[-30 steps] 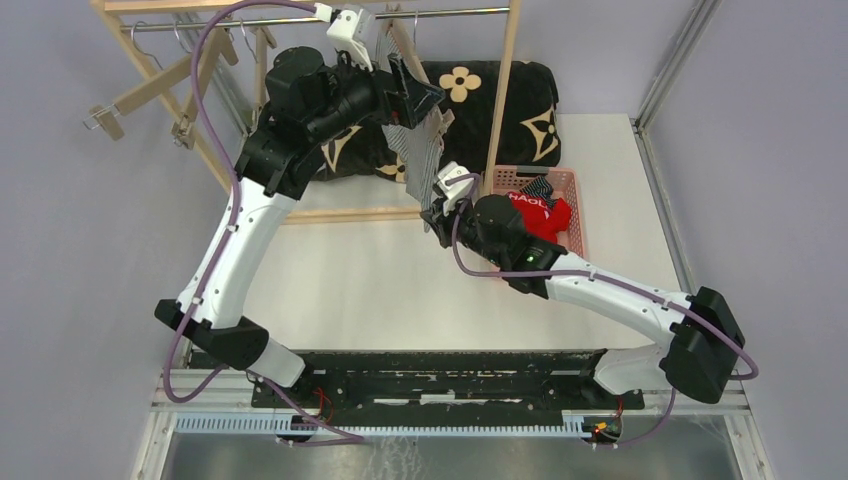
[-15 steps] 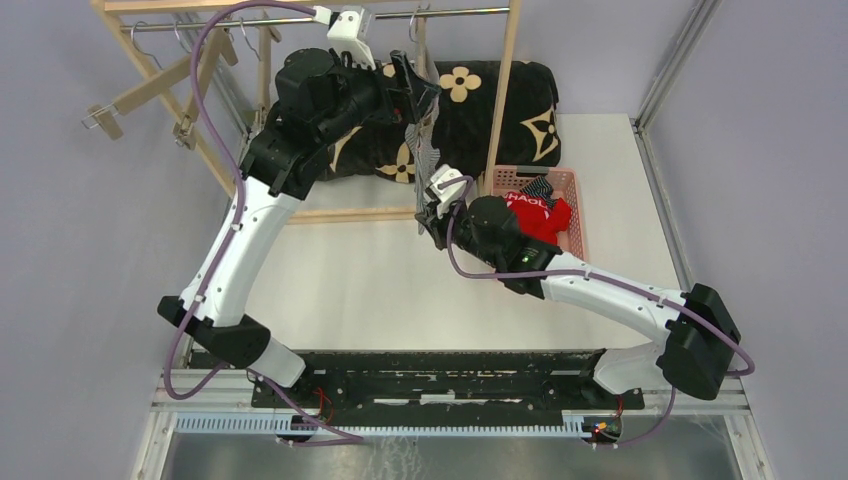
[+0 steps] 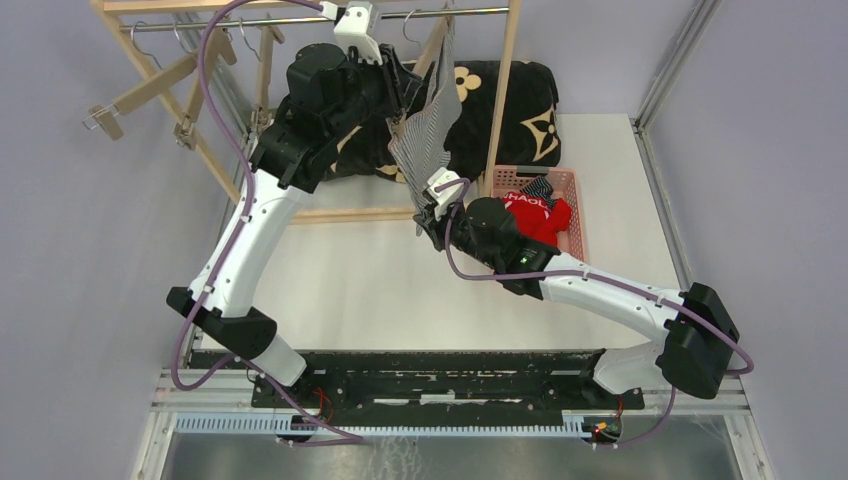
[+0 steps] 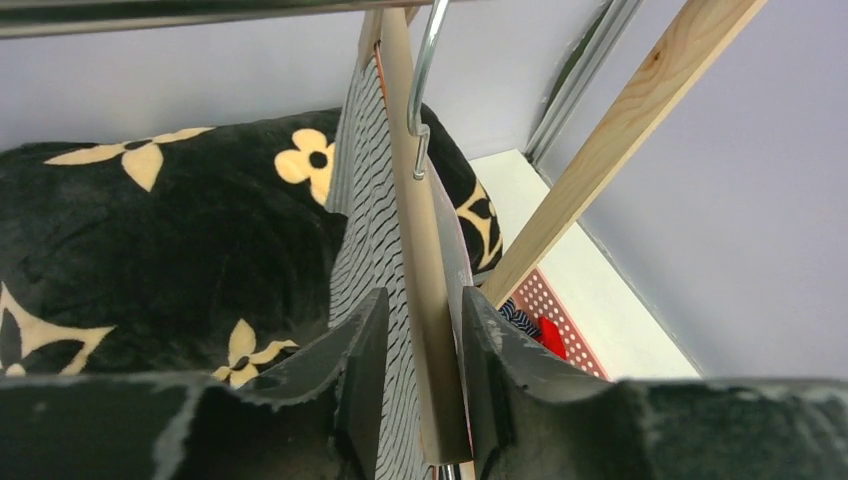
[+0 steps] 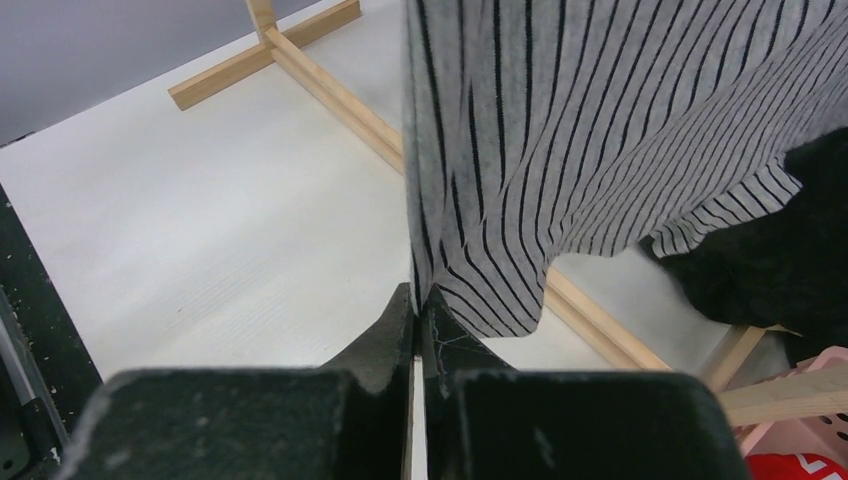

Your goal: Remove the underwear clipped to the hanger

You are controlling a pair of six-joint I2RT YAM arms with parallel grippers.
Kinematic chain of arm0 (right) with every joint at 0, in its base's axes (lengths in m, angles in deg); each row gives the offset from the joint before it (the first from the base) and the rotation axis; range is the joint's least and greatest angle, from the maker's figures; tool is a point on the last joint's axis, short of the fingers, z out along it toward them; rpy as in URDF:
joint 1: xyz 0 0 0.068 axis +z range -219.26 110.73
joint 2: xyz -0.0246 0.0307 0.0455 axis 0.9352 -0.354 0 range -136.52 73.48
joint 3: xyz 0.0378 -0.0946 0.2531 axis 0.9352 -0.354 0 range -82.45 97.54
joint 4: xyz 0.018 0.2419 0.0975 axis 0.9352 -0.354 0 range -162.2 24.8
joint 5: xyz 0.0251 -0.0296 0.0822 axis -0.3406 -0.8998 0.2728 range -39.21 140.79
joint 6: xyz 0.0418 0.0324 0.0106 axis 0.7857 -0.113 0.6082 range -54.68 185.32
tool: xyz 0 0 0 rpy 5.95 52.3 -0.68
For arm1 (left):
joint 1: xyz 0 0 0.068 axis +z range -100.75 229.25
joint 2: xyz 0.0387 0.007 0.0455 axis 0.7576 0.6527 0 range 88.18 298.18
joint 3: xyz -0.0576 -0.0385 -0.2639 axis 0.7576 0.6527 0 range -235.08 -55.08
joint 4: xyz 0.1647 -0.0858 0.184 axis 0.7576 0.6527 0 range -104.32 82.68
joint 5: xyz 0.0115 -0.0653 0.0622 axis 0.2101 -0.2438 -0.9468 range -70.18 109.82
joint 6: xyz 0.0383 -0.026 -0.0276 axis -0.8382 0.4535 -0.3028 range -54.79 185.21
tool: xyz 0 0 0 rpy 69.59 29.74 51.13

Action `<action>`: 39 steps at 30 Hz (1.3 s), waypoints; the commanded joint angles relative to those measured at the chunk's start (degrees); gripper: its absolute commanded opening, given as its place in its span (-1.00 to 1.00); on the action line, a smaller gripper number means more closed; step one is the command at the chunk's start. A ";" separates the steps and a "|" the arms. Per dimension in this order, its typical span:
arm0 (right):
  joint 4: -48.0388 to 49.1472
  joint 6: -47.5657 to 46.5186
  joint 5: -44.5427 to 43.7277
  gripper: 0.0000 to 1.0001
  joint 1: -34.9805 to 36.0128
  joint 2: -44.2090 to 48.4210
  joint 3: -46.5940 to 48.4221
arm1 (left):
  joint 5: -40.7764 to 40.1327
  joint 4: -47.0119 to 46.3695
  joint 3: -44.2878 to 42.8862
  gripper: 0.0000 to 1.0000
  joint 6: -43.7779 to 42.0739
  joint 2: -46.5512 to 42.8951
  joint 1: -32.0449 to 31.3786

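Left wrist view: the left gripper [image 4: 422,305], spread wide a second ago, is now closing on the wooden hanger [image 4: 415,220], with the grey-and-white pinstriped underwear [image 4: 370,250] trapped against it. The arm has also been carried farther toward the far rail [image 3: 470,12]. The right gripper [image 5: 418,300] is kept pinched shut on the cloth's lower hem, near the rack's base. The red pair [image 3: 548,218] and the navy pair [image 3: 537,187] are seen lying in the pink basket [image 3: 575,200] at the right. With the hanger nearly braced and the hem gripped, the pinstriped pair is being hung up — it is not yet released.
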State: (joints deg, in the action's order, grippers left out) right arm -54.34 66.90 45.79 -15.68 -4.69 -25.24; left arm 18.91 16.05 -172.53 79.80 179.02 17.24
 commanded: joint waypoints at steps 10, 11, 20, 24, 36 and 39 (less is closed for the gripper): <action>0.55 0.82 0.61 0.13 0.93 1.48 -0.07 | -0.46 -2.97 -2.54 -0.94 -5.70 1.18 -0.68; 0.64 0.91 0.27 0.25 0.99 1.85 -0.40 | -0.23 -3.01 -2.66 -0.94 -5.83 1.30 -0.74; 3.78 0.07 -3.10 0.87 1.09 8.41 -5.94 | -0.49 -7.66 -1.13 -0.95 -7.40 -1.35 -1.39; 4.44 -0.57 -4.09 0.84 1.15 10.17 -7.42 | -1.82 -10.42 -0.62 -0.94 -8.61 -3.73 -1.40; 4.54 -0.53 -3.97 0.78 1.13 8.67 -7.47 | -9.09 -11.30 0.88 -0.94 -12.21 -7.36 -1.41; 4.48 -0.66 -4.37 0.77 1.17 8.66 -7.54 | -9.46 -10.80 3.31 -0.94 -12.39 -9.23 -1.39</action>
State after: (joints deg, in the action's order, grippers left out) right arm -52.35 66.90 42.69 -14.90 4.07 -32.78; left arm 12.16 12.05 -170.30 70.29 174.76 16.00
